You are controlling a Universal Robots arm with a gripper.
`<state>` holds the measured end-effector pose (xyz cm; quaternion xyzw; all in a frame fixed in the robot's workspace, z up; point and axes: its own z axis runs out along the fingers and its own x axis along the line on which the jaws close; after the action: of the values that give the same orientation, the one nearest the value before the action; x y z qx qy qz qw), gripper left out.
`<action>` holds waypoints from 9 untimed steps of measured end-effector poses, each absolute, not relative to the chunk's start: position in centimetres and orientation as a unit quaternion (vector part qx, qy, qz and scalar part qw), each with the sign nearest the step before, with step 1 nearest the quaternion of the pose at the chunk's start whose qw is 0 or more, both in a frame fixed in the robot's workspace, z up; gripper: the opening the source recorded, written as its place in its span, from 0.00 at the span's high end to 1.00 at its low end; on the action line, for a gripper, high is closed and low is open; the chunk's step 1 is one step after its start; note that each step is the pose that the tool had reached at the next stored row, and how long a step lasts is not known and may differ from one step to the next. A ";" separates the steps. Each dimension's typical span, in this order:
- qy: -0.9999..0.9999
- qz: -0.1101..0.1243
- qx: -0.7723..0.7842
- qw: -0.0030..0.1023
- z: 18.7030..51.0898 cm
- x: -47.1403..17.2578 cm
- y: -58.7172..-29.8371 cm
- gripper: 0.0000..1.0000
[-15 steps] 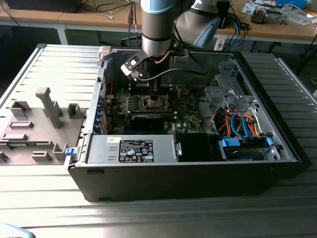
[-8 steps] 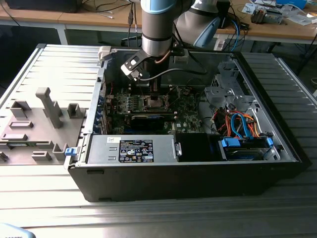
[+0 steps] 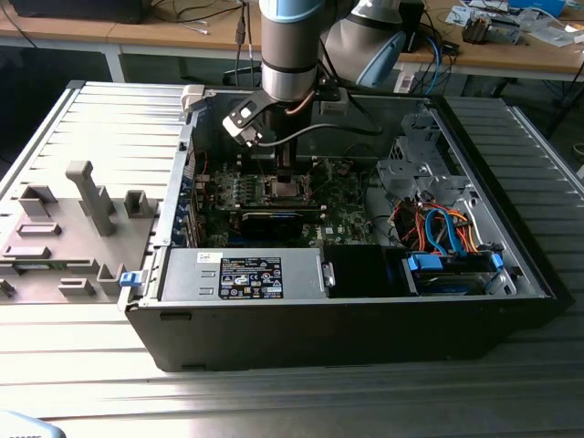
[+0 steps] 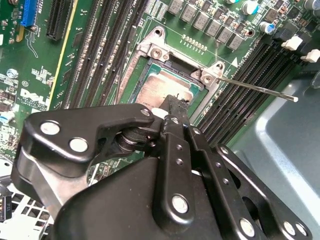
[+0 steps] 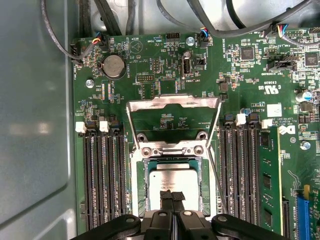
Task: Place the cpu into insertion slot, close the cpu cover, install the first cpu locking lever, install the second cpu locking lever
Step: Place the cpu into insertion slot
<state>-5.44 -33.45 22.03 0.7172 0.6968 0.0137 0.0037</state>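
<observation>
The cpu (image 5: 172,179) lies flat in the insertion slot (image 5: 141,192) of the green motherboard, its silvery-tan top facing up; it also appears in the second wrist view (image 4: 161,87). My gripper (image 5: 172,196) is shut, its two black fingertips pressed together right over the chip's near edge, with nothing between them. The second wrist view has the gripper (image 4: 173,103) at the same spot. The cpu cover (image 5: 172,102) is swung open, standing back beyond its hinge. A thin wire locking lever (image 4: 257,88) sticks out unlatched beside the socket. In the exterior view the gripper (image 3: 286,179) reaches down into the open computer case.
Long black memory slots (image 5: 102,180) flank the socket on both sides. The case wall (image 3: 511,274), the power supply (image 3: 242,274), bundled cables (image 3: 438,224) and a drive bay surround the board. A grey fixture plate (image 3: 64,228) with upright holders lies at the exterior view's left.
</observation>
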 end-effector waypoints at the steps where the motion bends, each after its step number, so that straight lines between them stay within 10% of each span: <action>1: 0.697 0.014 0.717 0.004 22.0 -5.4 -33.5 0.89; 9: 0.697 0.014 0.717 0.004 22.2 -5.4 -33.5 0.89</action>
<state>-5.43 -33.45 22.21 0.7172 0.6968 0.0137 0.0036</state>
